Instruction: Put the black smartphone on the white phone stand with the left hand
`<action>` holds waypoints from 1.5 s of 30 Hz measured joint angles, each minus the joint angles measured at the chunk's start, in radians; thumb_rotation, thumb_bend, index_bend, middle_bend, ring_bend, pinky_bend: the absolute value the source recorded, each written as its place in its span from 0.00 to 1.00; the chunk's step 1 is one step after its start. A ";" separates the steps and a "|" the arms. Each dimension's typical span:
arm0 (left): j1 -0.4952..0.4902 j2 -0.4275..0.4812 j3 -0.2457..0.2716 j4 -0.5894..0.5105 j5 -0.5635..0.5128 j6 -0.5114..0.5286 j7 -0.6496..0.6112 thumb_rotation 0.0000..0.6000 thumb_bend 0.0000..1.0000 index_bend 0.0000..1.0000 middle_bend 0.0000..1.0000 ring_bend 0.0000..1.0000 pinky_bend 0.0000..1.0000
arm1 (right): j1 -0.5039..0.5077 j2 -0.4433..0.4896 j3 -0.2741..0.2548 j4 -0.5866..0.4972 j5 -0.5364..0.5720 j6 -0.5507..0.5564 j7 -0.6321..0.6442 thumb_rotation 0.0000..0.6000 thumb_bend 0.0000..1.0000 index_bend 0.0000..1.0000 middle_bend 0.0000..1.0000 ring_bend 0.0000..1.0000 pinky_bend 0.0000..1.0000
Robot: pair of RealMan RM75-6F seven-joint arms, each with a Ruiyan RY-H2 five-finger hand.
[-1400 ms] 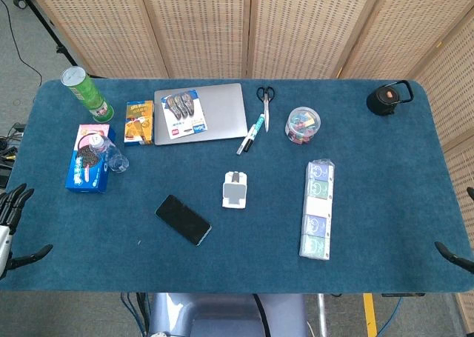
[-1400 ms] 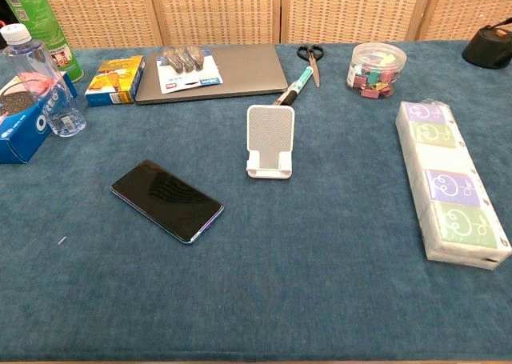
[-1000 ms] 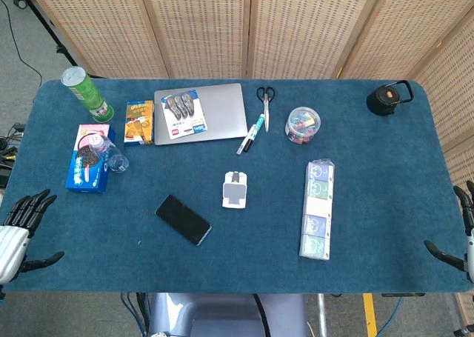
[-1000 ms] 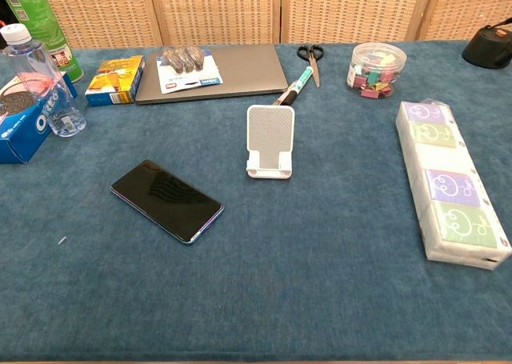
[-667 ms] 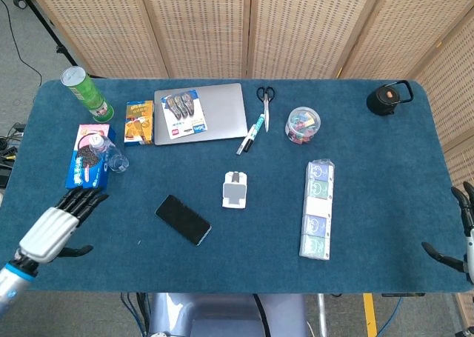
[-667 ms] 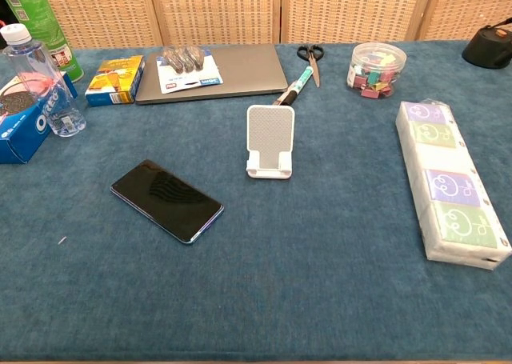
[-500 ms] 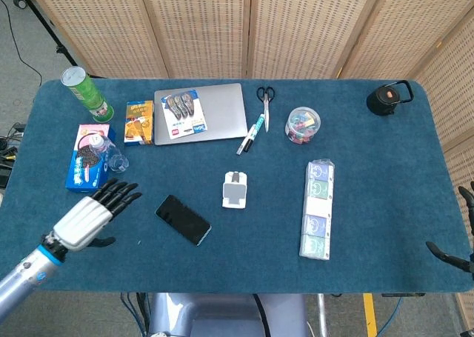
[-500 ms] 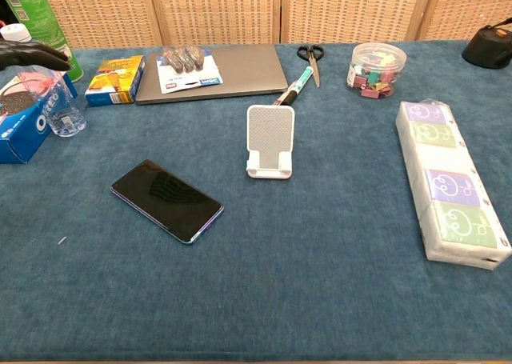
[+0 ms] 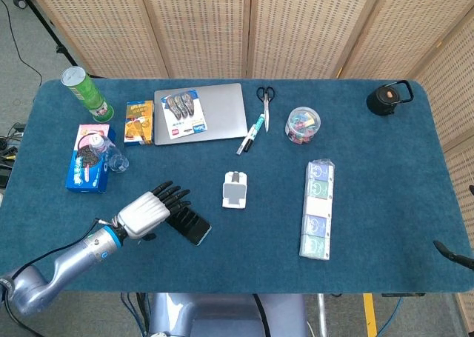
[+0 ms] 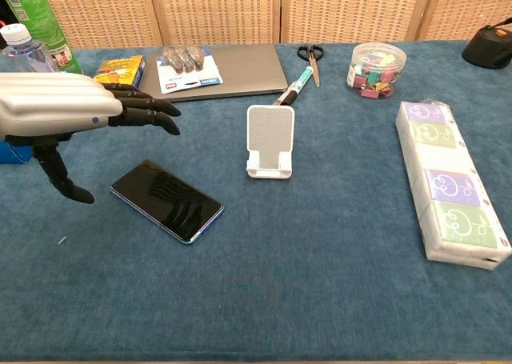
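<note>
The black smartphone (image 10: 166, 200) lies flat and slanted on the blue table cloth, left of the upright white phone stand (image 10: 270, 140). My left hand (image 10: 64, 112) hovers over the phone's far-left end with its fingers (image 10: 148, 112) stretched out flat and the thumb hanging down; it holds nothing. In the head view the left hand (image 9: 148, 209) covers part of the smartphone (image 9: 191, 227), and the phone stand (image 9: 235, 189) stands just right of it. Of my right hand (image 9: 452, 254) only a dark tip shows at the table's right edge, with nothing in it.
A blue biscuit box (image 9: 84, 163) and a water bottle (image 9: 115, 159) sit behind the left hand. A laptop (image 9: 215, 111), pen (image 9: 250, 134) and scissors (image 9: 265, 104) lie at the back. A clip jar (image 9: 302, 124) and a tissue pack (image 9: 318, 209) are on the right.
My left hand has swept in from the table's front-left corner and now hovers over the phone. The right hand is still at the right edge. Phone and stand have not moved.
</note>
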 measured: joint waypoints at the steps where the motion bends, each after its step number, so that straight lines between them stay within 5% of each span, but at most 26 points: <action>1: -0.005 -0.011 -0.001 0.006 -0.011 -0.006 0.009 1.00 0.00 0.15 0.03 0.00 0.04 | 0.001 0.000 -0.002 0.000 -0.003 -0.001 -0.002 1.00 0.00 0.00 0.00 0.00 0.00; 35: -0.139 -0.240 0.046 0.135 -0.290 -0.109 0.199 1.00 0.00 0.19 0.04 0.00 0.12 | 0.003 -0.001 0.003 0.005 0.005 -0.004 0.017 1.00 0.00 0.00 0.00 0.00 0.00; 41: -0.140 -0.270 0.059 0.161 -0.308 -0.091 0.201 1.00 0.00 0.34 0.17 0.13 0.27 | 0.001 0.004 0.004 0.005 0.005 -0.002 0.031 1.00 0.00 0.00 0.00 0.00 0.00; 45: -0.132 -0.292 0.071 0.187 -0.295 -0.059 0.201 1.00 0.00 0.49 0.34 0.26 0.38 | 0.001 0.005 0.003 0.006 0.002 -0.002 0.034 1.00 0.00 0.00 0.00 0.00 0.00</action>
